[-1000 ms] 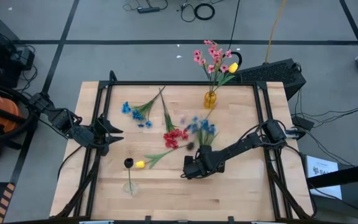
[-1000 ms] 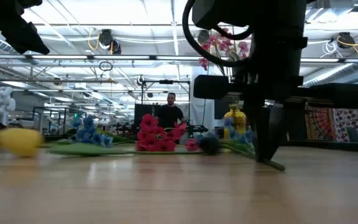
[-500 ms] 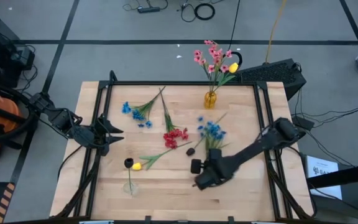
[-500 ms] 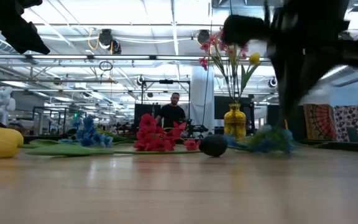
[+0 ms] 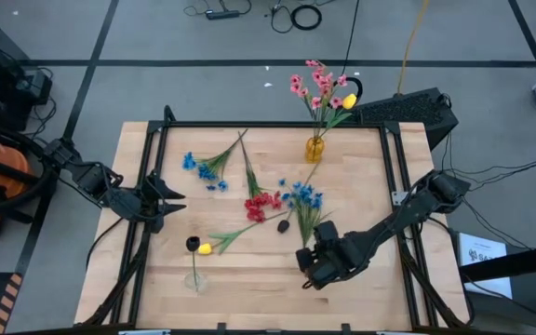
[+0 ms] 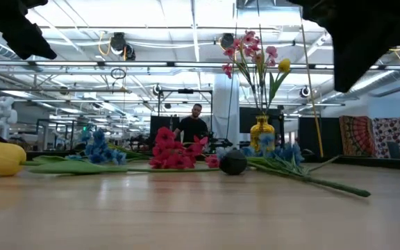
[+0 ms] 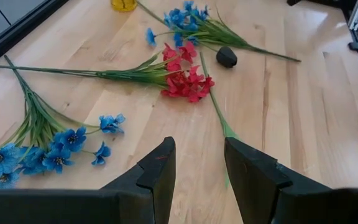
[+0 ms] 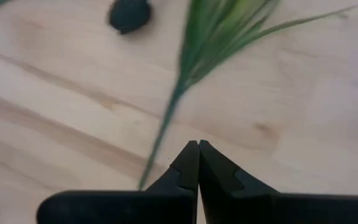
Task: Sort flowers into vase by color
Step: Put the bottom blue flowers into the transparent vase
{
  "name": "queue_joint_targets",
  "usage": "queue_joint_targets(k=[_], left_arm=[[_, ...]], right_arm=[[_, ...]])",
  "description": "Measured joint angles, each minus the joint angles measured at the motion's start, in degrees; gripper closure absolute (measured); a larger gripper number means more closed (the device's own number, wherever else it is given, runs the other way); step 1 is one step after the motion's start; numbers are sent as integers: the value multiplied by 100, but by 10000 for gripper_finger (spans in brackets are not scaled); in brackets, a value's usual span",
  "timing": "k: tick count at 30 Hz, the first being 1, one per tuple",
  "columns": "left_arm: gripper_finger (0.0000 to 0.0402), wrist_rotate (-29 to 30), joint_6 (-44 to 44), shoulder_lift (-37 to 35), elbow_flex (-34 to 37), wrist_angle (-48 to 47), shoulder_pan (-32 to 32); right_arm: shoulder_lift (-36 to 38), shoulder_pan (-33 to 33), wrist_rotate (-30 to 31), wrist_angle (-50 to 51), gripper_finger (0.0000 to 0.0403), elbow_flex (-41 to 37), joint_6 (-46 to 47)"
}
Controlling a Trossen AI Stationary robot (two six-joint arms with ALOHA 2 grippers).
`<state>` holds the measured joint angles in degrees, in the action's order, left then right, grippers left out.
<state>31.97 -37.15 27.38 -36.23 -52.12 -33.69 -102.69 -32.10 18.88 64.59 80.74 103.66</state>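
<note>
Moved back off blue sprig; right gripper jaws together, empty. Left gripper jaws apart. Risk: regrasp skids thin stem across desk.

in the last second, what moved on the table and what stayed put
The right gripper rose off the table, shut and empty. The blue sprig it was over shifted and now lies flat beside the red sprig. The left gripper, yellow vase and most other flowers stayed; the black and yellow tulips lying on the table shifted a little.
</note>
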Motion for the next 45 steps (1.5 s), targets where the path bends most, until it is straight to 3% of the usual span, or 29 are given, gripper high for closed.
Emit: queue_joint_targets(k=[8,23,31,36,39,43,45], left_arm=[[259,80,0,0,0,83,0],[259,85,0,-2,0,61,-2],[259,85,4,0,0,55,-2],[259,85,4,-2,0,53,-2],[259,85,4,0,0,55,-2],[259,85,5,-2,0,57,-2],[259,85,7,0,0,55,-2]], right_arm=[[-56,331,-193,142,394,1,615],[-910,996,-873,-839,223,7,-412],[-1547,1243,-880,-893,183,12,-603],[-1869,1335,-1213,-1017,209,56,-779],[-1968,1317,-1266,-1067,265,79,-705],[-1967,1252,-1238,-1119,370,79,-756],[-1885,1215,-1185,-1024,390,66,-853]])
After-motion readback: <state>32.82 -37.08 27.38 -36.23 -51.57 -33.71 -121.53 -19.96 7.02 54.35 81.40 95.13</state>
